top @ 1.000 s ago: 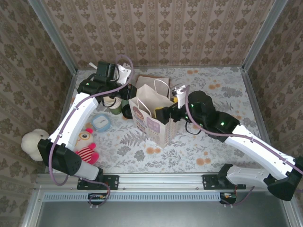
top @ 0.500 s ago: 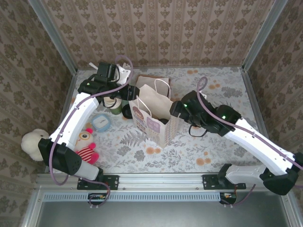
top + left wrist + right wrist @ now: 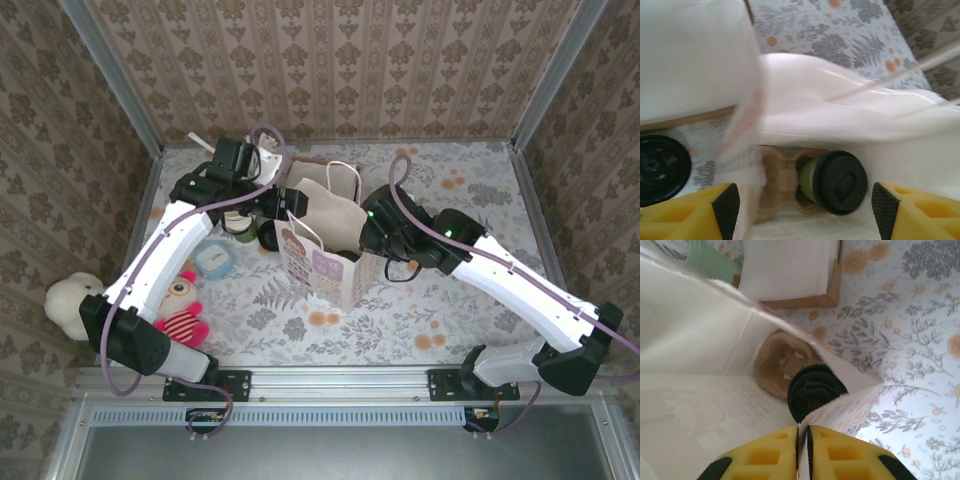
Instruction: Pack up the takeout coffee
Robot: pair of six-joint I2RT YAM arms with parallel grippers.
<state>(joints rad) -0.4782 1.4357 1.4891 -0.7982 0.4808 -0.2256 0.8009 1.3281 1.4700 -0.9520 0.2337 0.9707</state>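
The takeout coffee point(image 3: 837, 182), an olive-green cup with a black lid, sits in a brown cardboard carrier point(image 3: 777, 177) at the bottom of the white paper bag point(image 3: 322, 262). My left gripper point(image 3: 805, 212) hangs open over the bag's mouth, and its yellow fingers point(image 3: 722, 212) stand wide apart on either side of the cup without touching it. My right gripper point(image 3: 804, 440) is shut on the bag's right rim point(image 3: 840, 407), pinching the paper. In the right wrist view the coffee's lid point(image 3: 815, 390) shows just below that rim. From above, the left gripper point(image 3: 285, 200) and right gripper point(image 3: 363, 238) flank the bag.
Left of the bag stand a black-lidded cup point(image 3: 268, 235) and other cups point(image 3: 240, 222). A blue clock point(image 3: 212, 260) and plush toys point(image 3: 183, 308) lie further left. A brown box of white napkins point(image 3: 790, 270) and a pale green cup point(image 3: 710, 260) sit behind the bag.
My right gripper has swung to the bag's right rim and shut on the paper. The left gripper's jaws have opened wide and it has shifted right over the bag's mouth.
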